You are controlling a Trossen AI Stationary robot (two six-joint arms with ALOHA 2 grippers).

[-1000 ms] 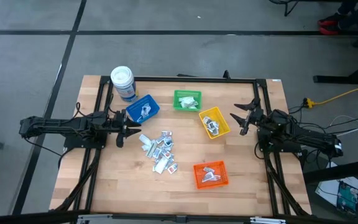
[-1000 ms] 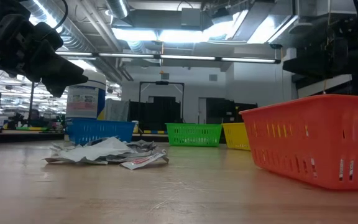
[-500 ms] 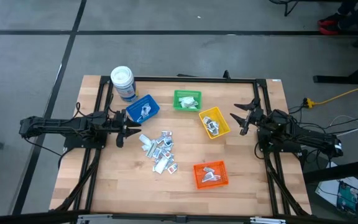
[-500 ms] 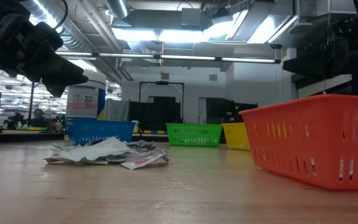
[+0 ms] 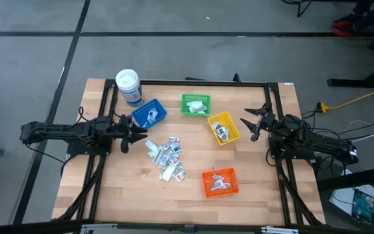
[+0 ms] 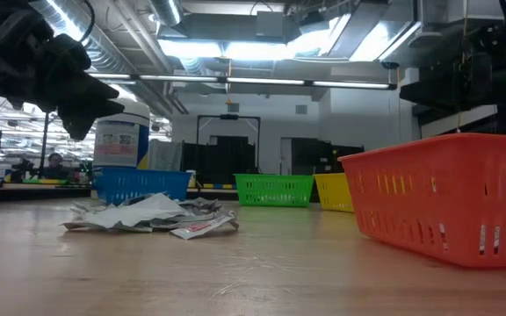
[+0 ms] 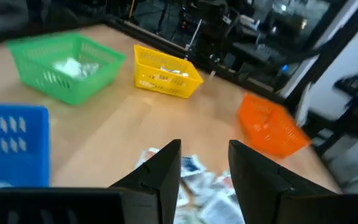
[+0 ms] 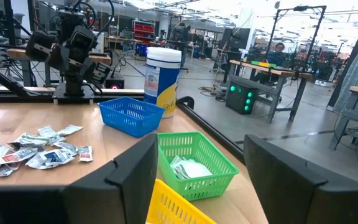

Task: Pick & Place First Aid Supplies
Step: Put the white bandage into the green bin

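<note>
The first aid supplies, small white and silvery packets, lie in a loose pile (image 5: 166, 156) on the wooden table's middle, also seen low down (image 6: 152, 215). My left gripper (image 5: 135, 135) hovers level just left of the pile, open, nothing between its fingers (image 7: 204, 165); the packets (image 7: 191, 180) lie right ahead of it. My right gripper (image 5: 249, 123) hovers at the table's right, beside the yellow bin, wide open and touching nothing (image 8: 201, 180). Some packets lie inside each bin.
Four small bins ring the pile: blue (image 5: 149, 114), green (image 5: 195, 104), yellow (image 5: 224, 127) and orange (image 5: 220, 182) nearer the front. A white-lidded jar (image 5: 128, 86) stands at the far left corner. Bare wood lies at the front left.
My left gripper has rolled a little about its own pointing line while staying in the same place. Its fingers keep the same gap. The packets and bins have not moved.
</note>
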